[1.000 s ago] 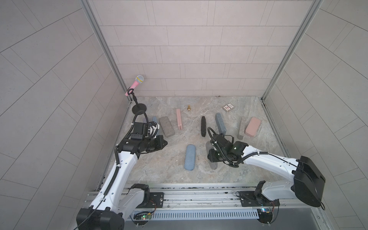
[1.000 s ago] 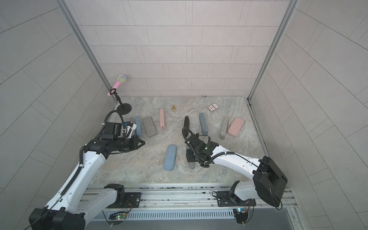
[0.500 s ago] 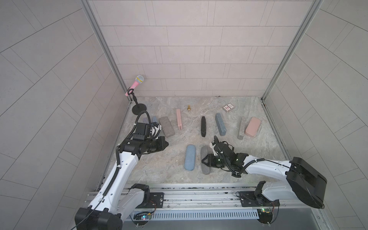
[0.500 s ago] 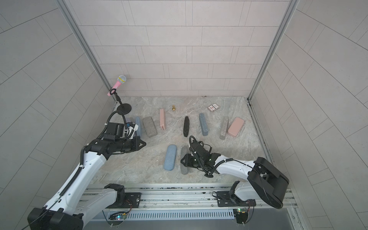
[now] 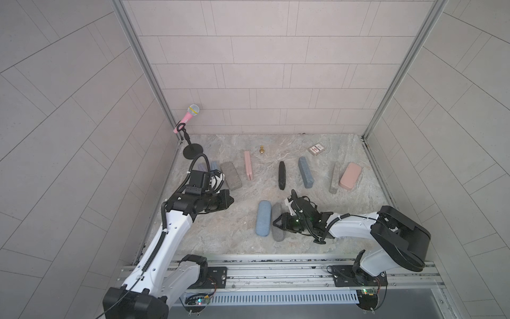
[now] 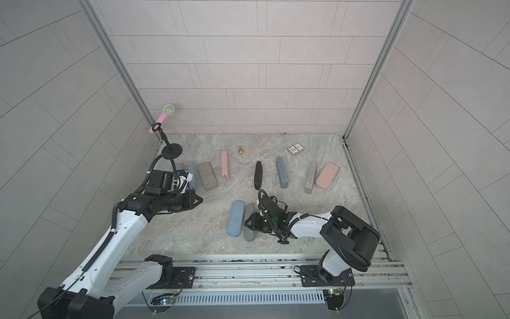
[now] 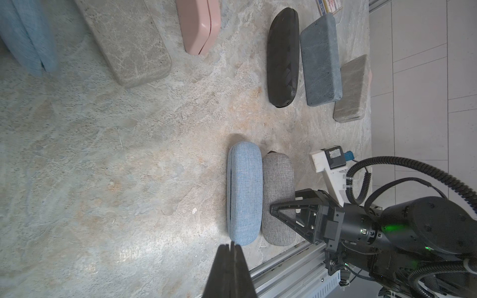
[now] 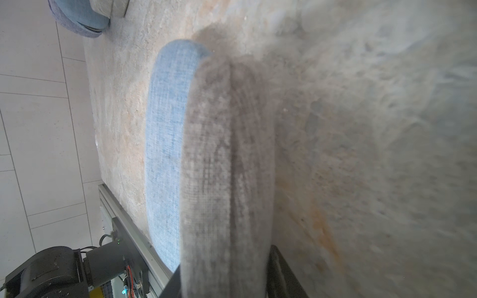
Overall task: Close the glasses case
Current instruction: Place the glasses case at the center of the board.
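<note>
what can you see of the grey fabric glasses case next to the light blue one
The grey glasses case is an oblong shell with rounded ends, covered in what looks like woven grey fabric. It is closed: the right wrist view shows its seam line shut along the edge. It appears to rest on the marbled table near the front rail, its long side against the light blue case. The right hand grips it about midway, a finger on each side.

Front centre: right gripper (image 6: 247, 222) clasps grey case (image 6: 249, 235) touching blue case (image 6: 236, 218); left gripper (image 6: 199, 199) closed.
</note>
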